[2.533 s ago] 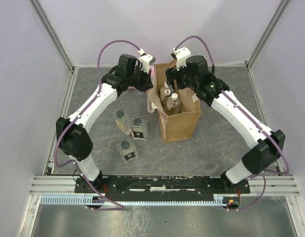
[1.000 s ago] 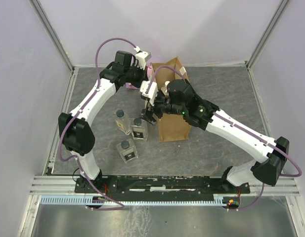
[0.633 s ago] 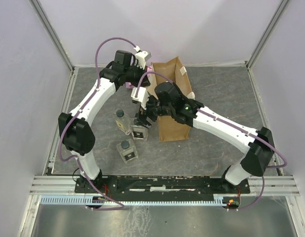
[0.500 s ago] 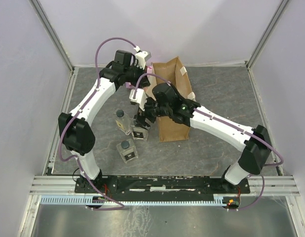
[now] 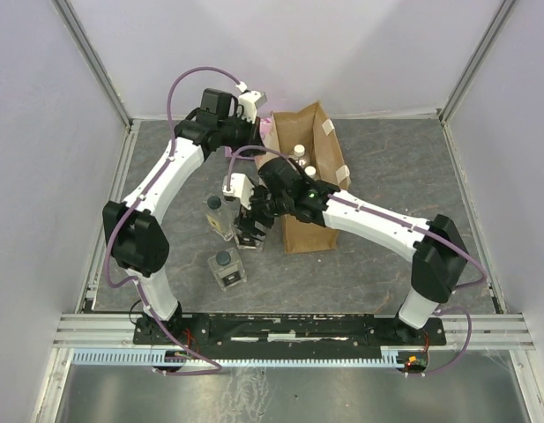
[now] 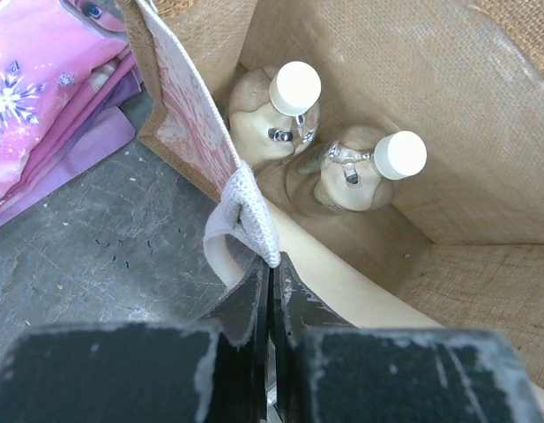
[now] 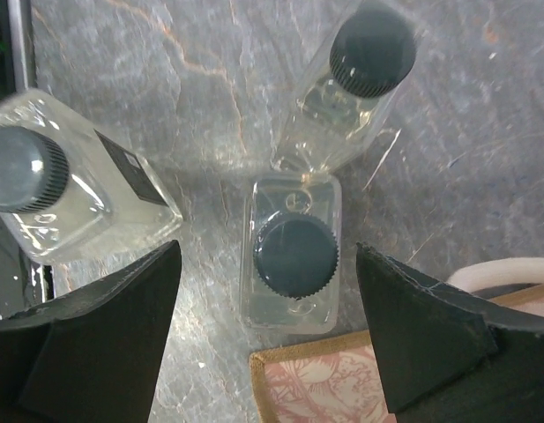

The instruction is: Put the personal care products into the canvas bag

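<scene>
grey table (image 7: 210, 106) | dark-capped bottle (image 7: 294, 256) between spread right fingers (image 7: 104, 335)

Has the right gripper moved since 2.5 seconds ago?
Yes. The right gripper moved leftward off the canvas bag and now hangs open above a dark-capped bottle.

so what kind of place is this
Probably a robot lab cell: a left arm and right arm bolted to a rail, a grey table boxed in by lilac walls and aluminium framing.

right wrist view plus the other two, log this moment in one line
left tool: shut on canvas bag handle | right tool: open, above middle dark-cap bottle | in bag: two white-cap bottles | on table: three dark-cap bottles
</scene>
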You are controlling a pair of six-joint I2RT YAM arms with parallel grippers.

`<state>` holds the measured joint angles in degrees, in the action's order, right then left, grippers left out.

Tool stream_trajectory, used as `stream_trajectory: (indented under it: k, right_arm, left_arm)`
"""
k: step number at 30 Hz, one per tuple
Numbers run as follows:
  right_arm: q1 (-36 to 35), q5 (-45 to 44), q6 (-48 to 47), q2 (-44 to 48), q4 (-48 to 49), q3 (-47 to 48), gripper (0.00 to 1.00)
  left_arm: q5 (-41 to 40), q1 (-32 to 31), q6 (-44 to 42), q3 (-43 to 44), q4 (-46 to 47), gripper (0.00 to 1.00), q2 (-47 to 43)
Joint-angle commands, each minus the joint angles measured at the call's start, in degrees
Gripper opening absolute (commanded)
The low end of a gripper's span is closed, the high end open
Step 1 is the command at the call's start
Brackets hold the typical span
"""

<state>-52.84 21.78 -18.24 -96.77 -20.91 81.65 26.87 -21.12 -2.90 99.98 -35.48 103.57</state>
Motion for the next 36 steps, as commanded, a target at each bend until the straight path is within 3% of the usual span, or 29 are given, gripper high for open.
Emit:
stream_trajectory:
  k: [1, 13, 23, 36]
  right_arm:
    - [-0.31, -1.49, -1.87, -2.34, -1.89, 1.3, 0.88]
    - [-1.41, -4.81, -3.92, -6.53, -3.37, 3.42, 0.88]
    - [-2.72, -8.49, -6.21, -10.22, -6.52, 6.38, 0.82]
    - [-3.85, -10.89, -8.54, -13.16, -12.15, 9.75, 0.55]
  left_arm:
    - [2.92, 0.48, -1.88, 3.47, 0.59, 0.03, -0.06]
    - [3.19, 0.54, -2.24, 3.36, 0.41, 0.03, 0.14]
    - [3.07, 0.52, -2.37, 3.31, 0.38, 0.03, -0.12]
    - [2.98, 0.65, -2.64, 3.28, 0.39, 0.03, 0.22]
